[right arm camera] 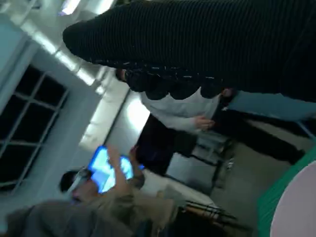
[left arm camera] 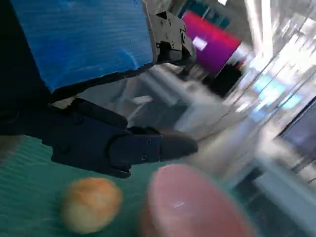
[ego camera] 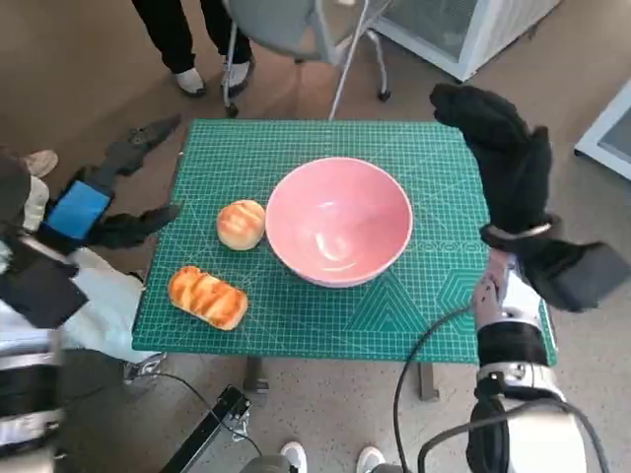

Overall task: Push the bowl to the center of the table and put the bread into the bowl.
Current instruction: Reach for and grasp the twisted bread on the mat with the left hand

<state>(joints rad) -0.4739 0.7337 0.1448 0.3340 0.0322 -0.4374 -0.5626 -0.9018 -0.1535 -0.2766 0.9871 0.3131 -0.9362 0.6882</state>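
Head view: we find the bowl (ego camera: 339, 221) at about mid-frame on the bench (ego camera: 414, 315), with the round bread (ego camera: 242, 224) touching its left side. The left hand (ego camera: 104, 202), fingers apart and empty, hangs off the bench's left edge, nearer the bread. The right hand (ego camera: 503, 158), upper right, holds nothing.
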